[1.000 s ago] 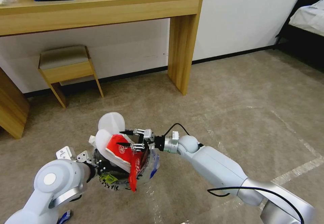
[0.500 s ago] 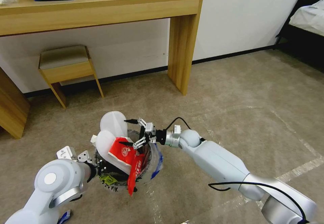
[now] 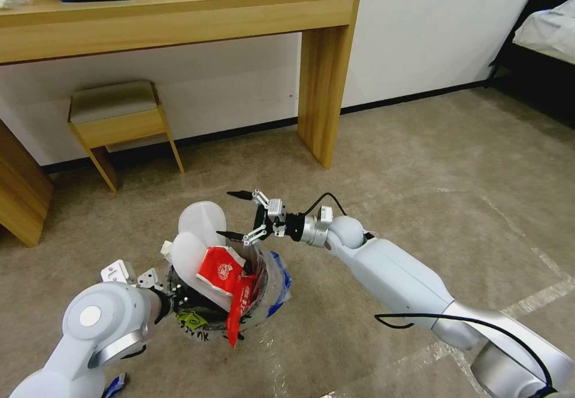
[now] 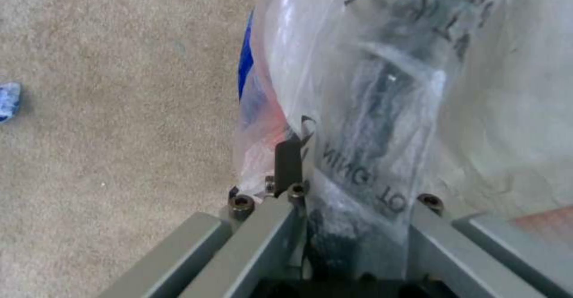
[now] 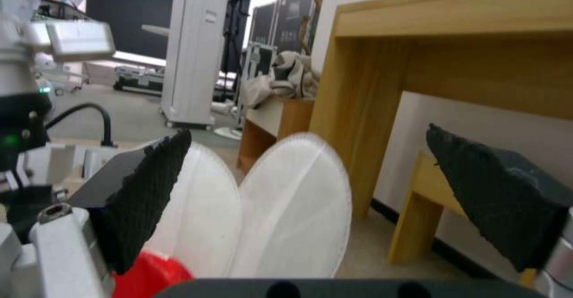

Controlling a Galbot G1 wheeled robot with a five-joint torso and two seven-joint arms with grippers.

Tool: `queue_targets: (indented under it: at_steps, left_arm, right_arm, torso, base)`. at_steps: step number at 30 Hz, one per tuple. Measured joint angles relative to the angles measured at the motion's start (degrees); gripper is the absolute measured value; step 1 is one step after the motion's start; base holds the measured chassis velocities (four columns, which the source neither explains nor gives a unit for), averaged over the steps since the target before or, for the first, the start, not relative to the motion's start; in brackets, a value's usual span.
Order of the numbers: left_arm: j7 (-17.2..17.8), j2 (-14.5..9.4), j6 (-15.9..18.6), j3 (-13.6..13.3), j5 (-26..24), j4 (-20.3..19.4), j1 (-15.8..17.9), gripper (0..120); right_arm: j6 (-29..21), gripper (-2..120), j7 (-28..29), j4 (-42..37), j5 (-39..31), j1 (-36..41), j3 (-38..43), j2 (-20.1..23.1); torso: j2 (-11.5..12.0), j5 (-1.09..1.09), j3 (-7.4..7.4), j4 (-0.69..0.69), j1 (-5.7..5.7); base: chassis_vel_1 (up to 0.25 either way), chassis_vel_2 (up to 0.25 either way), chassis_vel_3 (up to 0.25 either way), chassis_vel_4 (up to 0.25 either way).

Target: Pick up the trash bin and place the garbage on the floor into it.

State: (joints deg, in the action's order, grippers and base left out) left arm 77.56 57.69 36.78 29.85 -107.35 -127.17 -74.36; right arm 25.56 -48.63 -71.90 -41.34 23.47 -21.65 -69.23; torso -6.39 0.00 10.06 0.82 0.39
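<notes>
Trash bin (image 3: 224,302) sat near-left on the floor (image 3: 419,176), in front of the desk (image 3: 179,20). It was held at its near-left wall by the left end effector (image 3: 171,295), whose fingers were clamped on the rim and the clear bag liner (image 4: 358,87). Judged light but top-heavy: the load stood well above the rim. The liner looked slick and soft, so the grip belongs on the stiff rim, not on the film.

Two white slipper soles (image 3: 194,239) stood upright at the far side; judged thin, bendy, apt to tip out. Red carton (image 3: 221,272) lay squashed on top, and a red wrapper (image 3: 236,314) hung over the near rim; both judged limp and light.

Right end effector (image 3: 239,215) hovered just above the far rim, fingers spread, empty.

Writing: black print on the clear bag liner, partly legible, "ING" over "OT". Carton print unreadable.
</notes>
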Motion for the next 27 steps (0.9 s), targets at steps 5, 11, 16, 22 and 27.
queue_targets:
  at_steps: [5, 11, 16, 22, 27]
  left_arm:
    - [0.1, 0.1, 0.0, 0.0, -0.1, 0.2, 0.2, 0]
    - [0.1, 0.2, 0.0, 0.0, 0.0, 0.3, 0.2, 0]
    - [0.0, 0.1, 0.2, 0.3, 0.3, 0.3, 0.1, 0]
    - [0.2, 0.3, 0.3, 1.9, 0.9, -1.1, -1.6, 0]
    - [0.3, 0.3, 0.4, 1.5, 0.7, -1.2, -1.3, 0]
  right_arm:
    - [-0.1, 100, 0.0, -1.6, -0.6, 0.0, 1.5, 0.4]
    - [-0.2, 100, 1.8, -5.1, -2.8, 0.6, 5.7, 3.3]
    - [1.1, 100, 7.4, -8.1, -4.2, 2.3, 10.0, 7.9]
    - [2.5, 100, 21.3, -11.8, 1.1, 8.6, 20.9, 12.2]
    - [3.2, 100, 28.7, -14.9, 7.8, 18.2, 33.3, 15.0]
  torso:
    - [0.0, 0.0, 0.0, 0.0, 0.0]
    - [0.0, 0.0, 0.0, -0.02, 0.0]
    - [0.0, 0.0, 0.0, 0.02, 0.0]
    - [0.0, 0.02, 0.0, -0.03, 0.0]
    - [0.0, 0.04, 0.0, 0.03, 0.0]
  base:
    - [0.0, 0.0, 0.0, 0.0]
    - [0.0, 0.0, 0.0, 0.0]
    - [0.0, 0.0, 0.0, 0.0]
    - [0.0, 0.0, 0.0, 0.0]
    - [0.0, 0.0, 0.0, 0.0]
